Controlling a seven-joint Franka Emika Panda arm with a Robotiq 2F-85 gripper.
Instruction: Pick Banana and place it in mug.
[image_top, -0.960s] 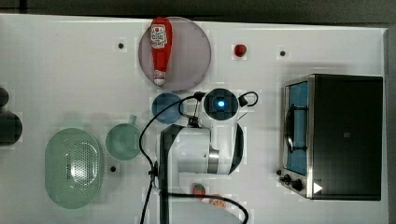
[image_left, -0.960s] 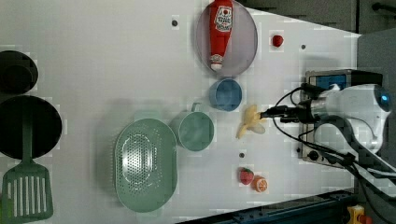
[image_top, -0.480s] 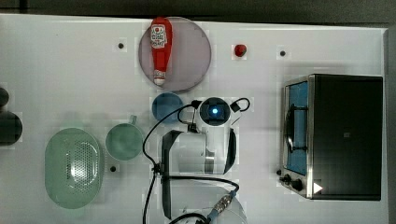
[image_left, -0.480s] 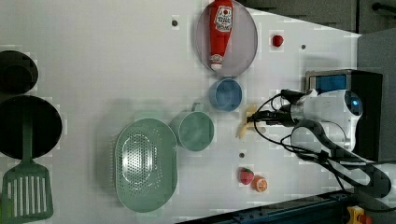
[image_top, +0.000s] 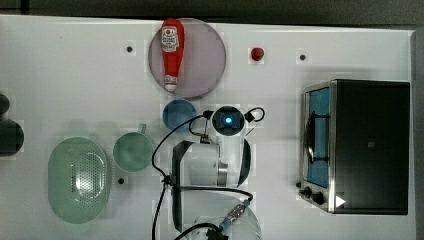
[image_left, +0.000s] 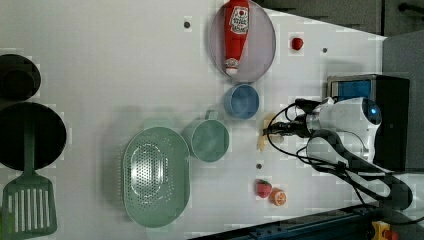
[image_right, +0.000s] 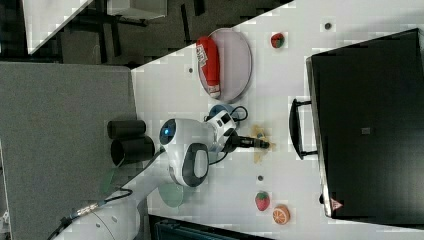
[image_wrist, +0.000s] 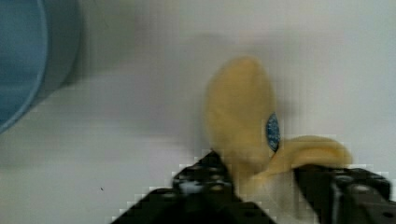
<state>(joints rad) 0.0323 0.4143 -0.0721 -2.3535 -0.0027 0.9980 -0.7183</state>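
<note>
A white, glossy robot arm reaches down over a smooth white tabletop (image_left: 100, 60). Its black two-fingered gripper (image_wrist: 261, 186) sits on the small pale yellow curved toy banana (image_wrist: 243, 121), one dark finger (image_wrist: 205, 179) on each side of the fruit; the fingers look closed in against the banana, which lies on the table. The banana has a matte, slightly waxy skin and one small round blue sticker. In the left view the banana (image_left: 262, 141) lies just to the right of the small round pale green mug (image_left: 209, 140) and just below the round blue bowl (image_left: 241, 101), touching neither. The mug is smooth plastic with one short side handle. Touching the mug on the left view's left is one larger oval green basket (image_left: 155, 175), its floor pierced with rows of tiny holes. Above the bowl sits one round, translucent grey plate (image_left: 262, 45) carrying one red squeezable ketchup bottle (image_left: 236, 32) lying on its side. Two toy fruits lie near the table's lower edge in the left view: one red strawberry (image_left: 263, 188) and one orange slice (image_left: 278, 197), just beside each other. One small red round object (image_left: 297, 43) rests near the plate. On the top view's right stands one boxy black and metal toaster oven (image_top: 360, 145) with a glass door. One green slotted spatula (image_left: 27, 210) lies at the left view's lower left.
</note>
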